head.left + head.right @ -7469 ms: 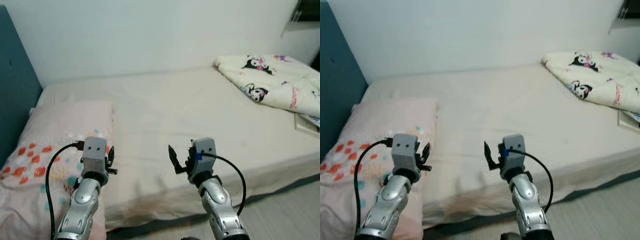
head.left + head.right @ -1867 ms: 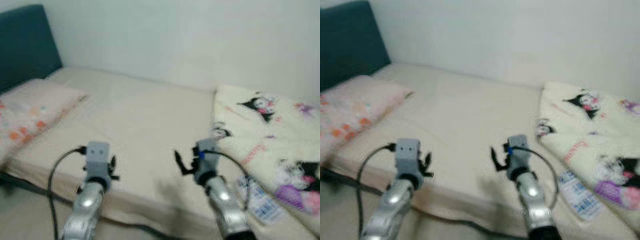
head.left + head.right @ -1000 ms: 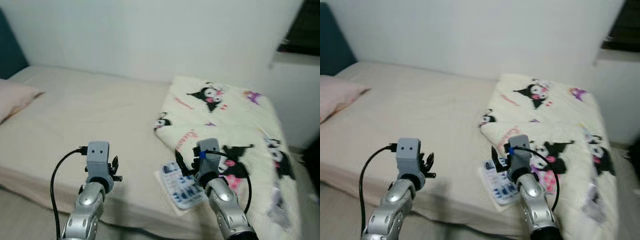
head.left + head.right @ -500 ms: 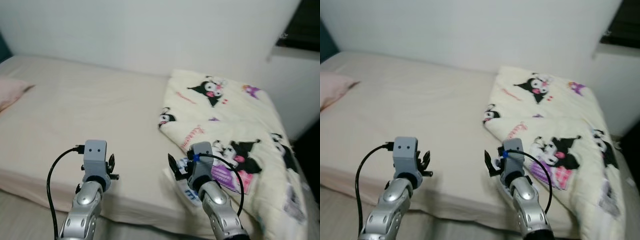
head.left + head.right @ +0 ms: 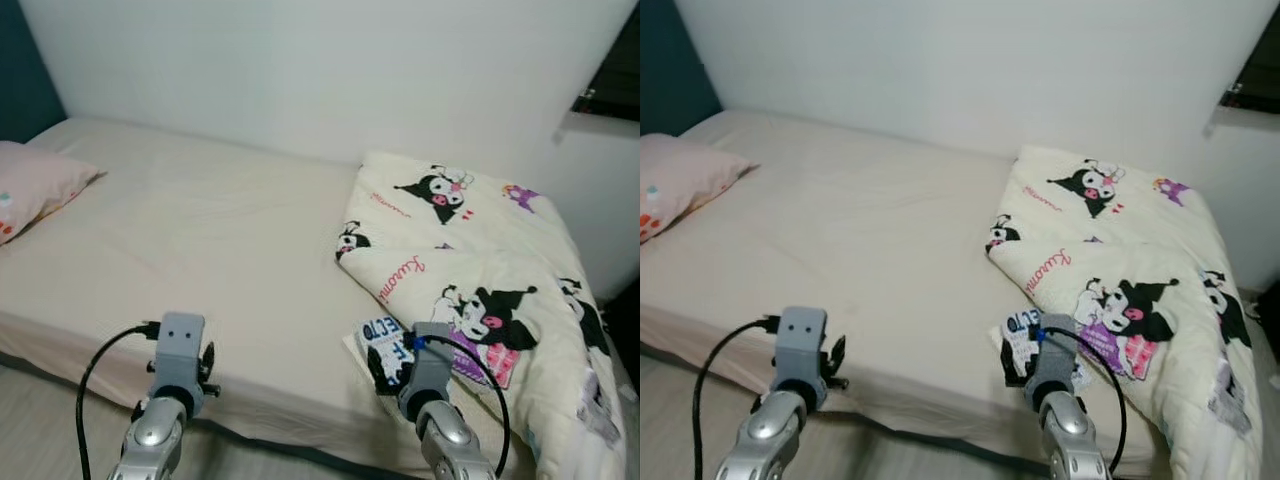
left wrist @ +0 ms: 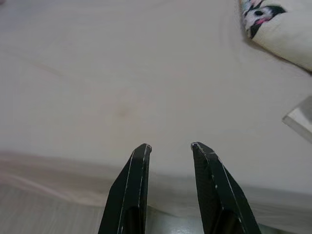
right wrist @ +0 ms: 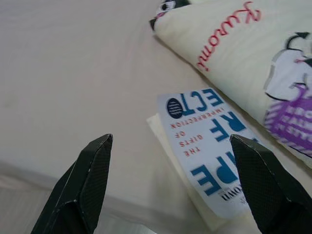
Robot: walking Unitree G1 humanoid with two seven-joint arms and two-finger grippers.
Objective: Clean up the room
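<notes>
Nearest, right gripper (image 7: 170,180) raised over the near edge of the bed (image 5: 210,260), black fingers (image 7: 85,183) spread wide, nothing between them. Aimed straight at the book (image 7: 207,146), apparently lined up for a grab, though not yet touching. Left gripper (image 6: 169,148) held level over the bare sheet by the mattress edge, fingers a little apart and empty, seemingly just waiting.

Book lying flat near the mattress edge, white cover with blue and red lettering facing up, far side just beside the hem of the blanket (image 5: 470,260). Probably the thing to clear away. Thin and flat on a soft sheet, so likely hard to get a finger under; blanket close beside it could get in the way on a lift.

Further back, blanket folded in a thick heap over the foot end of the bed, cream with black cartoon figures, one side spilling off the mattress.

Beyond, plain cream sheet, smooth, faintly creased. At the far left, pink pillow (image 5: 35,190) with orange spots against a dark teal headboard (image 5: 28,85). Bare white wall (image 5: 300,70) behind the bed. Dark window edge (image 5: 615,75) at upper right. Pale floor (image 5: 50,430) below the mattress.
</notes>
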